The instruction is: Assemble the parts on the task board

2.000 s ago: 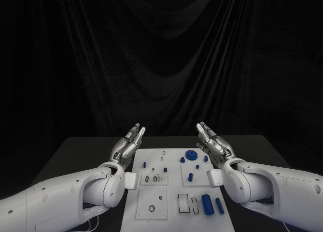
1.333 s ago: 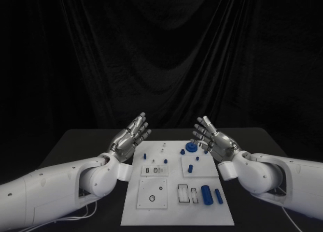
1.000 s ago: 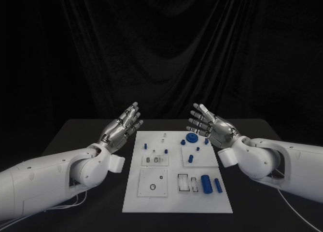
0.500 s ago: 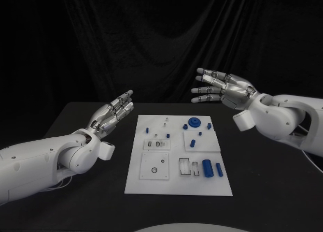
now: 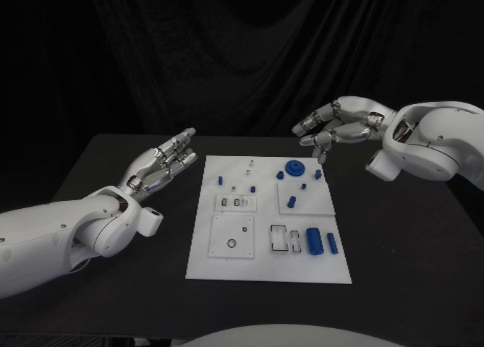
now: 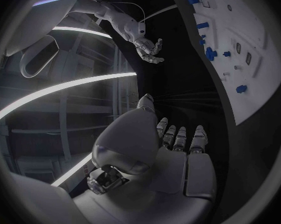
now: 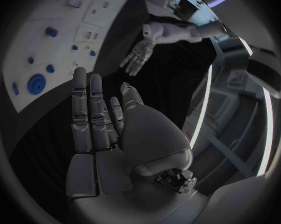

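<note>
Your left arm (image 5: pixel 64 228) reaches in from the near left side, forearm lying low and angled toward the far middle. Its left hand (image 5: pixel 160 163) is held flat with the fingers (image 5: pixel 182 142) straight, close together and holding nothing. Your right arm (image 5: pixel 440 144) comes in high from the right, bent at the wrist. The right hand (image 5: pixel 341 126) hangs raised with its palm turned down, fingers (image 5: pixel 323 147) loosely spread and slightly curved, gripping nothing. The two hands are well apart.
</note>
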